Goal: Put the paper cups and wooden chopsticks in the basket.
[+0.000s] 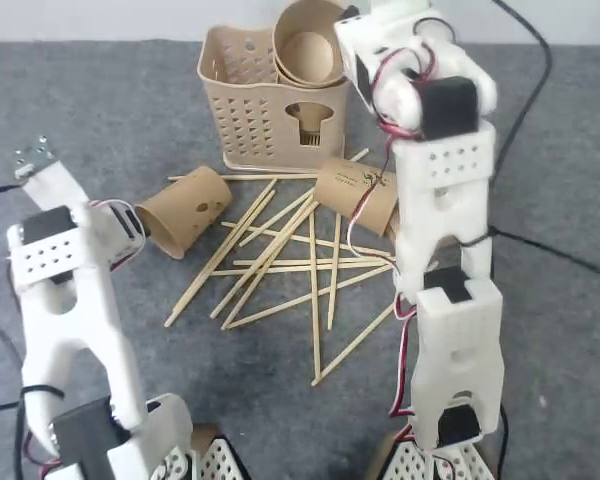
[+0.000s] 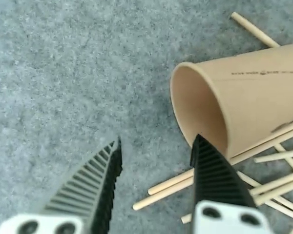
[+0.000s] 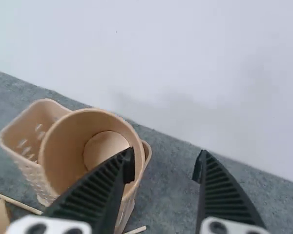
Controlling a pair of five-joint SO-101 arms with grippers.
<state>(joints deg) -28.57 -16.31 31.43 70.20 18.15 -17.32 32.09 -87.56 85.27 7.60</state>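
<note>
A beige perforated basket (image 1: 265, 110) (image 3: 24, 131) stands at the back of the table. A paper cup (image 1: 310, 45) (image 3: 73, 146) sits tilted in it, seemingly nested in a second one. My right gripper (image 1: 348, 40) (image 3: 166, 155) hovers open just beside that cup's rim, holding nothing. Three more paper cups lie on their sides, one on the left (image 1: 185, 210) (image 2: 239, 97) and two on the right (image 1: 355, 190). Wooden chopsticks (image 1: 290, 250) (image 2: 176, 187) are scattered between them. My left gripper (image 1: 132, 232) (image 2: 156, 146) is open at the left cup's mouth, one fingertip (image 2: 201, 146) at its rim.
The table is covered with grey felt (image 1: 540, 200). A pale wall (image 3: 185, 58) rises behind the basket. Black cables (image 1: 540, 60) run along the right side. Open felt lies left of the left cup (image 2: 63, 73).
</note>
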